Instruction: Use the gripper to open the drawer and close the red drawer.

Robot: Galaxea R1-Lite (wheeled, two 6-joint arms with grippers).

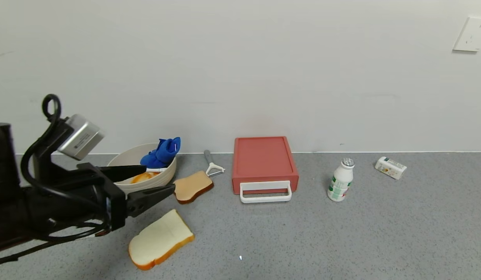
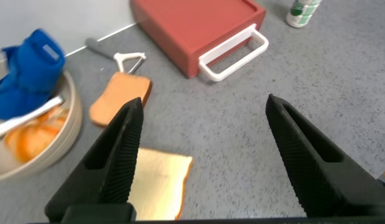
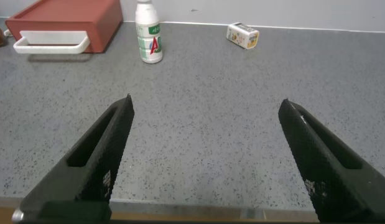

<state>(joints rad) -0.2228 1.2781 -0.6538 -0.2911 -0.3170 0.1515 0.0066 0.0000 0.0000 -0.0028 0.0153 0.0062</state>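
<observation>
Drawer (image 1: 264, 165) sits shut, well right of the open left end effector (image 1: 159, 179).

Drawer (image 1: 263, 161) against wall, bottle (image 1: 340, 180) right, bowl (image 1: 123, 182) left.

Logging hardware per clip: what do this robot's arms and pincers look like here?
The left pincer is black, with two long tapered fingers ribbed on their inner faces. Black cables loop over its wrist beside a silver-grey casing. The right pincer, seen only from its own wrist camera, has matching black tapered fingers with small white print on the inner sides.
</observation>
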